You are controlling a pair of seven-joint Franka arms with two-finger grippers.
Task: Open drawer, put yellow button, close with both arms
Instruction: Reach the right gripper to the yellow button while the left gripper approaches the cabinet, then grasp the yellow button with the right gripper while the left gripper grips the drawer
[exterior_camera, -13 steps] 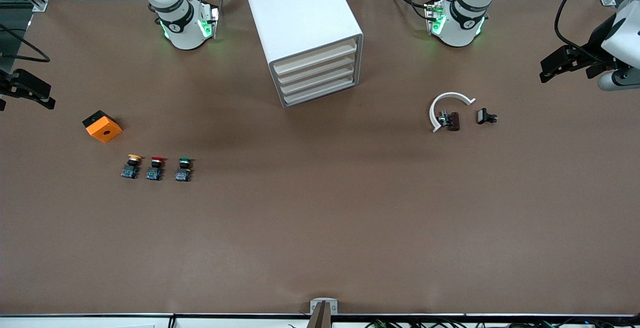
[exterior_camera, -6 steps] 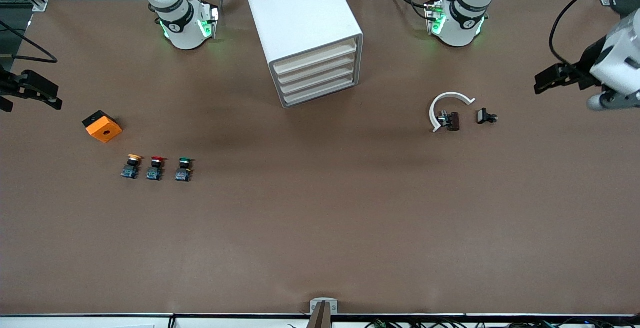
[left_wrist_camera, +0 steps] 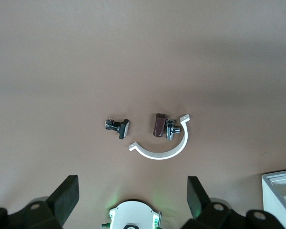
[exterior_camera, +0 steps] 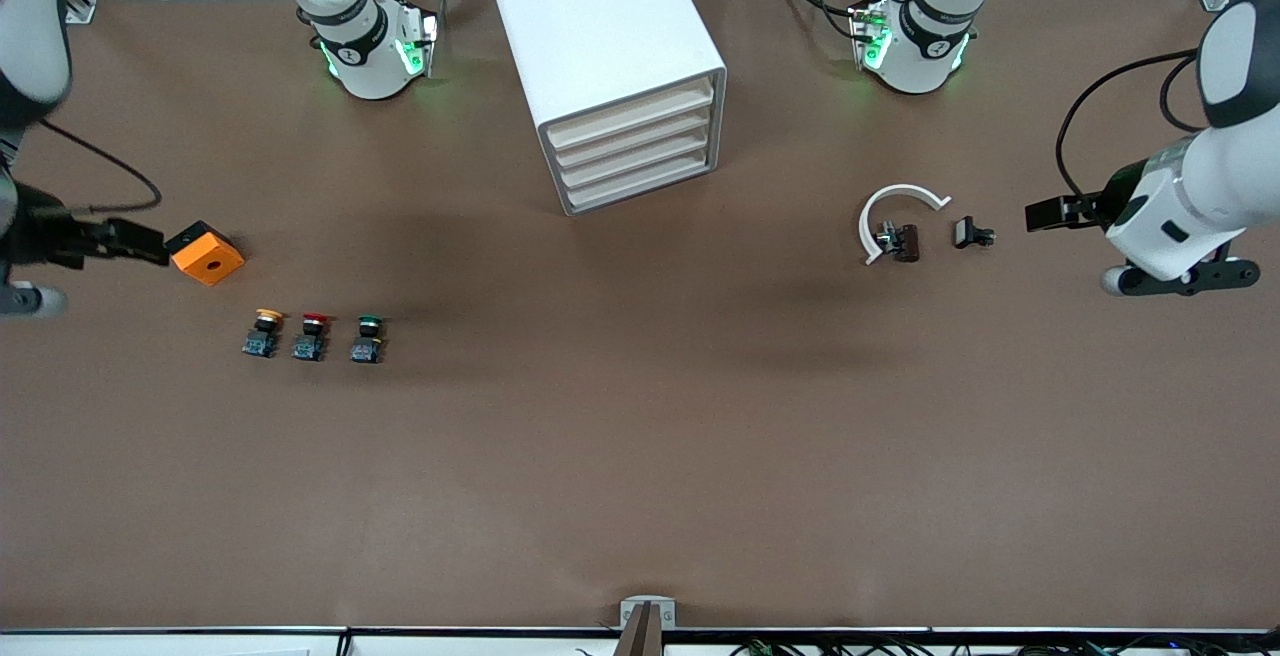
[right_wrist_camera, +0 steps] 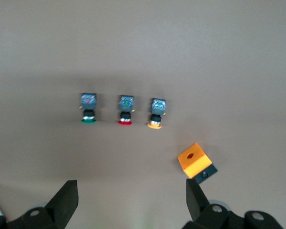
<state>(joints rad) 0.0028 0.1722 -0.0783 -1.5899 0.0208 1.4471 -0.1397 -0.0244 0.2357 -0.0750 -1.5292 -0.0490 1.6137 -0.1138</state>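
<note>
Front view is showing a brown table (exterior_camera: 640,456) carrying a white cabinet (exterior_camera: 600,46), its top drawer (exterior_camera: 630,118) sitting closed. The yellow button (exterior_camera: 264,332) is standing near the right arm's end. The left gripper (left_wrist_camera: 131,200) and right gripper (right_wrist_camera: 131,200) are hanging spread apart, holding nothing.

light: even, bright | shadows: soft | wrist views: slightly blurry
</note>
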